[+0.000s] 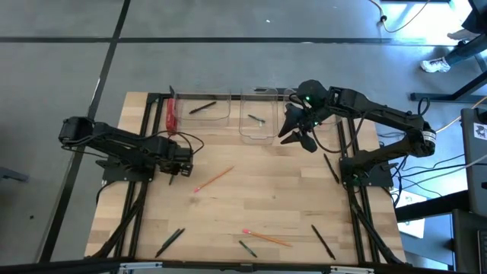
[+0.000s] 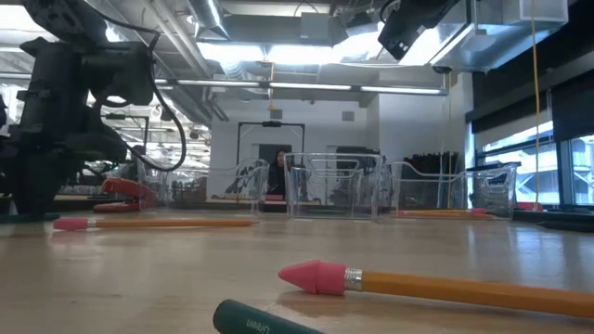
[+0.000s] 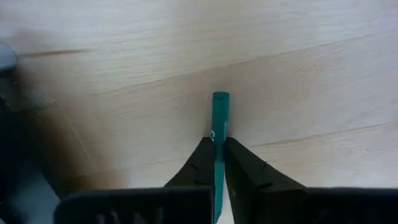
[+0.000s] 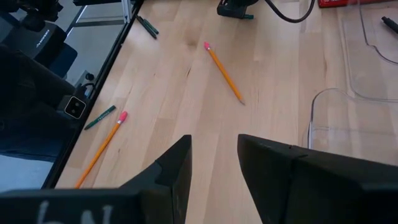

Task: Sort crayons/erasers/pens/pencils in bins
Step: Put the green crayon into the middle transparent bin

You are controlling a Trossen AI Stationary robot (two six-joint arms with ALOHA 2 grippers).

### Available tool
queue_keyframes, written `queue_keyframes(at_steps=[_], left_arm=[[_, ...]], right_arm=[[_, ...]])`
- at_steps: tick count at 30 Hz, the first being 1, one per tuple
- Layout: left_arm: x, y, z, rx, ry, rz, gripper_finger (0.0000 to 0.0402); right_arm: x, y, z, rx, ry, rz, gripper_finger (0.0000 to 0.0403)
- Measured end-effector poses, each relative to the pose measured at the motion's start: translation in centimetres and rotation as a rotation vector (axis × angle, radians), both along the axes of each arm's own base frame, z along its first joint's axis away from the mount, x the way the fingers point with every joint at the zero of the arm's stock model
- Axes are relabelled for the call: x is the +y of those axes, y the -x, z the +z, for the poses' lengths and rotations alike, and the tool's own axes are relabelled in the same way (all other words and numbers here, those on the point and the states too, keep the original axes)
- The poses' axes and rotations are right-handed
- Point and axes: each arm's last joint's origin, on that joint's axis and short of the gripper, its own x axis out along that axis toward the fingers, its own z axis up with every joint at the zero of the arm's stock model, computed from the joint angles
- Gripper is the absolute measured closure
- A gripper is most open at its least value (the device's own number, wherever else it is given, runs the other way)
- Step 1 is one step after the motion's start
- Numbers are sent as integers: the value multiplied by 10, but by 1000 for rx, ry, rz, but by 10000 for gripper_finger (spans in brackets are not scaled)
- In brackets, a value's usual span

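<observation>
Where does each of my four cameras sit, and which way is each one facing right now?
High view: above the table, looking straight down; shows both arms, the bins and scattered pencils.
Low view: at tabletop height, looking level across to the bins; the left arm shows at left.
Left wrist view: looks down at the wood; the left gripper has its jaws shut on a green crayon.
Right wrist view: looks across the table; the right gripper is open.
High and right wrist views share the centre pencil.

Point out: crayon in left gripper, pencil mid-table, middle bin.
crayon [image 3: 219, 121], left wrist view, on the green shaft just beyond the fingers of the left gripper [image 3: 217, 144].
pencil [image 1: 214, 179], high view, mid-shaft of the orange stick.
middle bin [image 1: 243, 114], high view, its left wall.
</observation>
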Motion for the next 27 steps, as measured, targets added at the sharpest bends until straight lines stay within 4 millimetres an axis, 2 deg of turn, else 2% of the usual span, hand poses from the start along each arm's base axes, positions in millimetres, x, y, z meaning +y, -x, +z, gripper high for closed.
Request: queue_keyframes(at_steps=[12, 20, 27], left_arm=[[0, -3, 3, -14, 2, -32, 399], [0, -23, 15, -160, -5, -86, 400], [2, -45, 35, -335, -47, -154, 400]], right_arm=[[0, 0, 0, 0, 0, 0, 271], [0, 0, 0, 0, 0, 0, 271], [0, 0, 0, 0, 0, 0, 271]])
